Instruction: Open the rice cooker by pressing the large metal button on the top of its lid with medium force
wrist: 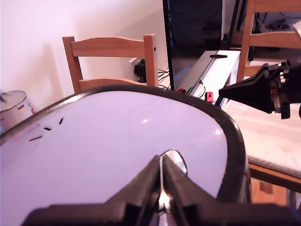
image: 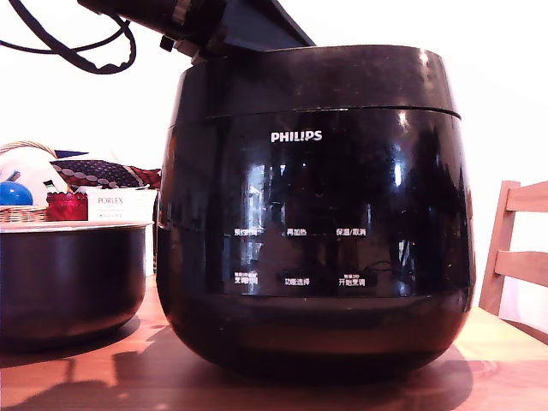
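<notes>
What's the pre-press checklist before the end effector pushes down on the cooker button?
1. Lid shut on the rice cooker: ok, seam closed in the exterior view.
2. End effector shut for pressing: ok, fingertips together.
3. Tips over the metal button: ok, button sits right at the tips in the wrist view.
4. Contact with the button: cannot tell.
5. Cooker steady on the table: ok, base sits flat.
6. Space for the lid to swing up: cannot tell, arm hangs over the top.

blown-out white backdrop; glare whitens the lid (wrist: 117,141).
</notes>
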You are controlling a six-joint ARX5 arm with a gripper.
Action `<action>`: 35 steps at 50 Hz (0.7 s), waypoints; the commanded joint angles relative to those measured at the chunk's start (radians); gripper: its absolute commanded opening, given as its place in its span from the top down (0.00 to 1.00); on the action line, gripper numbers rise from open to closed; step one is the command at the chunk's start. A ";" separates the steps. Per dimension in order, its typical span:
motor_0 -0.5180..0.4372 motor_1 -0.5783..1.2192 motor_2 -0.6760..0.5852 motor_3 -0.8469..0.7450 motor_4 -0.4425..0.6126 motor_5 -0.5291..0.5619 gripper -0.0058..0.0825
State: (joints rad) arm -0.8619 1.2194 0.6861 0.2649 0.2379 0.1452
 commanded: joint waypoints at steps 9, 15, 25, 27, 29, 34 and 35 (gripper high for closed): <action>0.002 0.120 -0.064 -0.130 -0.013 0.039 0.96; 0.001 0.147 -0.061 -0.144 -0.013 0.047 0.96; -0.005 0.150 -0.060 -0.199 -0.033 0.072 0.96; -0.005 0.150 -0.060 -0.216 -0.042 0.073 0.96; -0.005 0.150 -0.060 -0.232 -0.043 0.073 0.96; -0.005 0.150 -0.060 -0.251 -0.055 0.081 0.96; -0.005 0.150 -0.060 -0.254 -0.057 0.085 0.96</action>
State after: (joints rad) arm -0.8734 1.2675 0.7502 0.1406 0.2089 0.2058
